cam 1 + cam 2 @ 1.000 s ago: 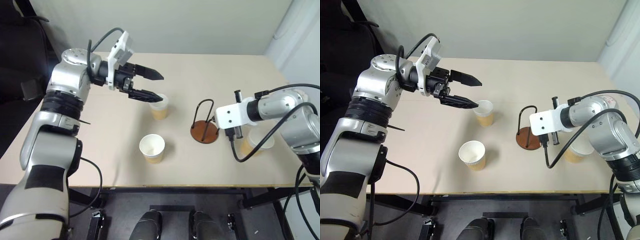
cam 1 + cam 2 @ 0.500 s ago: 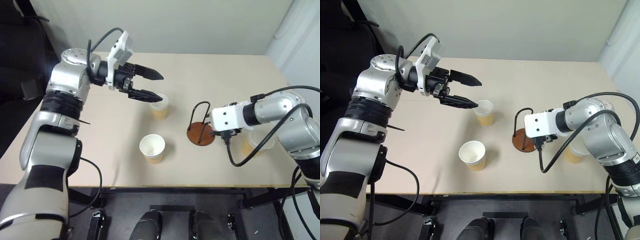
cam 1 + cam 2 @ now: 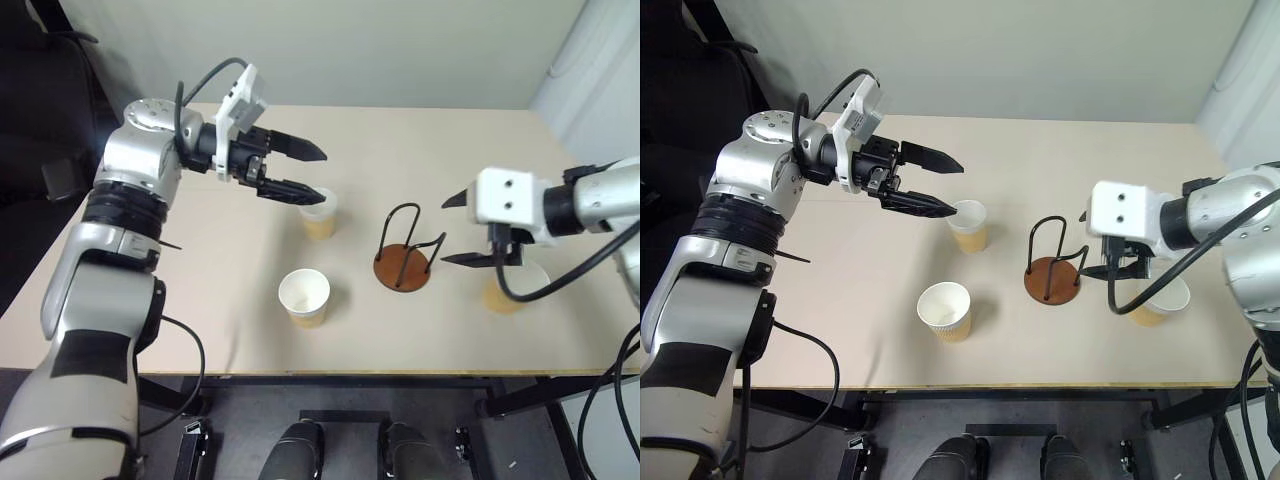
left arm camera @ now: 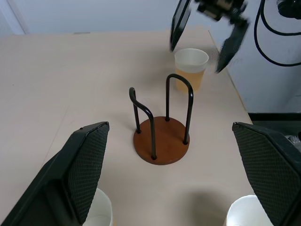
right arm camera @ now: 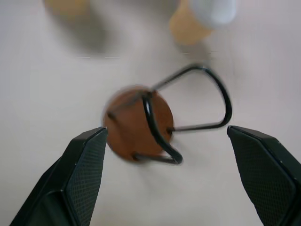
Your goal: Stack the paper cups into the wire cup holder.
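Right gripper (image 3: 458,229) just released black-wire cup holder with reddish-brown disc base (image 3: 403,266), fingers wide, empty, risen. Holder upright mid-tabletop, empty. Left gripper (image 3: 313,172) wide, empty, over far tan paper cup (image 3: 320,214). Cup-stacking next.

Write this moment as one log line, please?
tan paper cups: three on table, unstacked | brown-based wire cup holder: empty | left gripper: open | right gripper: open, beside holder

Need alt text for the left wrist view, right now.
An empty wire cup holder stands upright on the tan table, framed by the left end effector's open fingers. Behind it, a paper cup sits under the open right end effector.
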### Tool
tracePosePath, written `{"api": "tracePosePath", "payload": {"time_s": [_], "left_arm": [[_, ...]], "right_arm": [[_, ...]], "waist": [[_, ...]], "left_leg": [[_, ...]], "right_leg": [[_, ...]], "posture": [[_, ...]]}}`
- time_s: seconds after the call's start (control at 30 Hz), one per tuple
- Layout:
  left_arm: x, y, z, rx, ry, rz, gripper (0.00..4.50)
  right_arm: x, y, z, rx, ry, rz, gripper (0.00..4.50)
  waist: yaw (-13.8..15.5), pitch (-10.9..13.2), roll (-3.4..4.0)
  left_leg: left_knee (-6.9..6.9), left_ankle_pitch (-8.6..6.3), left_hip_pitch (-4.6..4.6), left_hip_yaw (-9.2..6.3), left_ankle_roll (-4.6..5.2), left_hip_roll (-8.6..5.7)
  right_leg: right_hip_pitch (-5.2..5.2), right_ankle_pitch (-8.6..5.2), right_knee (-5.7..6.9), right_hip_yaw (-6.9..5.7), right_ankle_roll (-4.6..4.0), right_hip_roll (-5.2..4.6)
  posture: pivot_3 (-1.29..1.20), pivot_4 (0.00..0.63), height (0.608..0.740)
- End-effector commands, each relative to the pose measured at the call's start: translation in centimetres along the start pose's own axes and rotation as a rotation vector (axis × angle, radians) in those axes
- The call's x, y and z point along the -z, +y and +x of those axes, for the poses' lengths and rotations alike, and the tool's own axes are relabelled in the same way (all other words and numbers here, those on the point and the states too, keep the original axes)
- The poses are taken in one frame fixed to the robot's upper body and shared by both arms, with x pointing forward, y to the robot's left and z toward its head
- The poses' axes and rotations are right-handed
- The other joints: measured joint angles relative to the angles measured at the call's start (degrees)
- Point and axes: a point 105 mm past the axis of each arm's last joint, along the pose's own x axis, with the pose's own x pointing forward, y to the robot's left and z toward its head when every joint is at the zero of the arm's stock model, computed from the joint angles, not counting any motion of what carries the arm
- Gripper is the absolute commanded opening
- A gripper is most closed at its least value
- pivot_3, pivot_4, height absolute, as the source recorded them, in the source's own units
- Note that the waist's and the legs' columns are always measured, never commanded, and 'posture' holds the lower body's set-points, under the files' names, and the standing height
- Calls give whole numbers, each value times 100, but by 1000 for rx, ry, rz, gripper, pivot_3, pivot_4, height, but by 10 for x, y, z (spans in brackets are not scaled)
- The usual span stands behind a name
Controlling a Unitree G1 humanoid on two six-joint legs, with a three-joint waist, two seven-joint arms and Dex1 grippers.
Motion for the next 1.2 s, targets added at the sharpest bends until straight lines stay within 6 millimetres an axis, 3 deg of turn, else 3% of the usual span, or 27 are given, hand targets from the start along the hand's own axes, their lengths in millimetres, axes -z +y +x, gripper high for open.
{"api": "tracePosePath", "payload": {"time_s": [0.03, 0.17, 0.27, 0.53, 0.73, 1.03, 1.2], "left_arm": [[-9, -1, -9, 3, -23, 36, 4500], [9, 0, -11, -14, 2, -8, 4500], [11, 0, -12, -15, 4, -7, 4500], [9, 1, -8, -9, -2, 4, 4500], [7, 1, -6, 0, -13, 18, 4500], [-2, -1, -4, 12, -70, 29, 4500], [-5, -16, 0, 94, -82, 0, 4500]], "right_arm": [[-20, -1, -25, 40, -78, 59, 4116], [-14, 13, -34, 17, -58, 133, 4116], [-6, 21, -39, 6, -9, 152, 4116], [53, 44, -52, -57, 303, 115, 4116], [82, 59, -55, -107, 406, 91, 4116], [111, 64, -50, -120, 480, 37, 4116], [118, 61, -43, -133, 489, 9, 4116]], "waist": [[6, -1, -1], [28, -1, -1], [40, -1, -1], [95, -2, -3], [88, -2, -4], [73, -1, -5], [67, -1, -5]], "left_leg": [[-3, 12, 1, 1, -20, -1], [-8, 20, 0, -11, -36, -1], [-11, 17, -2, -13, -39, -1], [-9, 2, -6, -5, -32, -8], [-1, -7, 0, 5, -17, -9], [24, -23, 5, 1, 24, -6], [34, -22, 5, 3, 37, -8]], "right_leg": [[0, -1, -1, 0, 1, 1], [2, -18, 1, 5, 2, -3], [0, -28, 7, 5, 3, -3], [2, -48, 8, 4, 22, -3], [9, -26, 7, 7, 69, -3], [23, -13, 7, 10, 76, 0], [30, -6, 5, 11, 71, 0]], "posture": [[0, 150, 740], [0, 150, 740], [0, 150, 740], [0, 150, 740], [0, 150, 740], [0, 150, 740], [0, 150, 740]]}}
